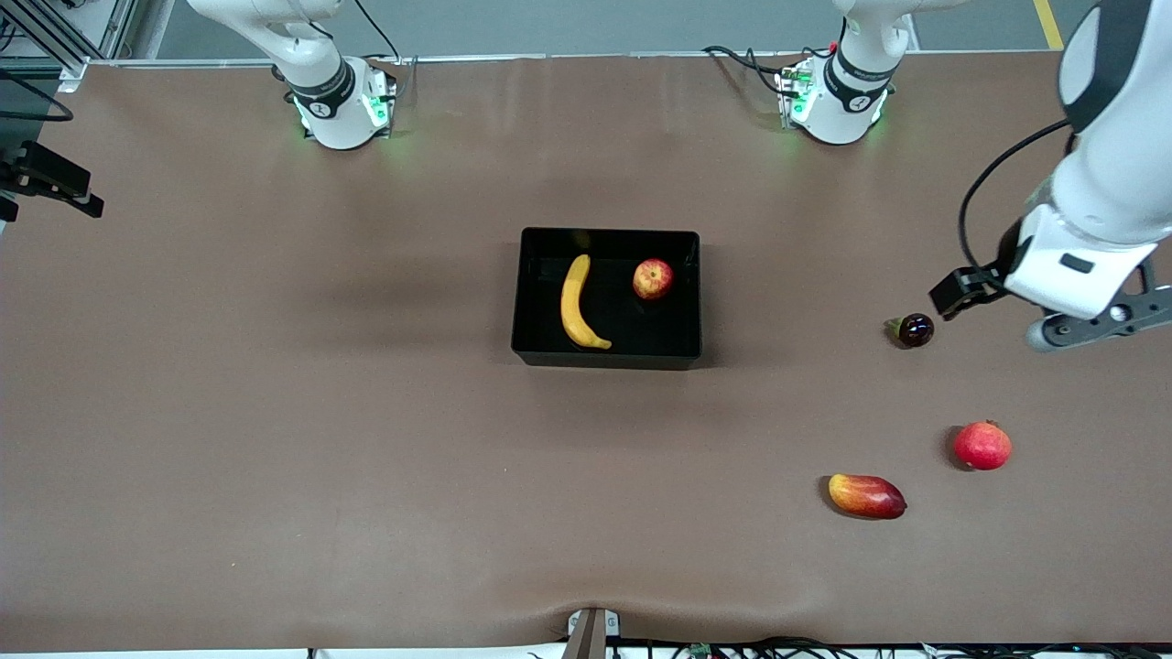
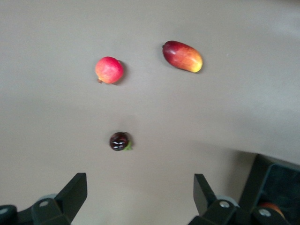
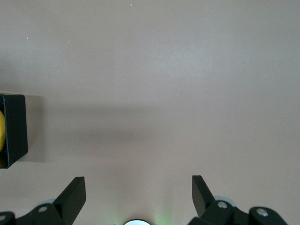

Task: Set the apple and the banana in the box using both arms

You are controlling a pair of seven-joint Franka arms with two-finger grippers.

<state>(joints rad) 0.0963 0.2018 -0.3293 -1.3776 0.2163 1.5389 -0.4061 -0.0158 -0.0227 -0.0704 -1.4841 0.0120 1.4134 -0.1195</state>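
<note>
The black box (image 1: 608, 360) stands mid-table. In it lie the yellow banana (image 1: 577, 304) and, beside it, the red-yellow apple (image 1: 653, 278). The left arm (image 1: 1071, 265) hangs over the table at its own end, close to a small dark fruit. In the left wrist view the left gripper (image 2: 140, 187) is open with nothing between its fingers, and a corner of the box (image 2: 276, 180) shows at the edge. The right gripper (image 3: 138, 190) is open and empty over bare table by its own base, with the box's end wall (image 3: 14, 126) off to one side. The right hand shows at the left edge of the front view.
A small dark fruit (image 1: 916, 329) (image 2: 119, 140) lies beside the left hand. Nearer the front camera are a round red fruit with a crown (image 1: 982, 446) (image 2: 109, 70) and a red-yellow mango (image 1: 866, 495) (image 2: 183, 56). The arm bases (image 1: 343, 110) (image 1: 838, 105) stand along the table's top edge.
</note>
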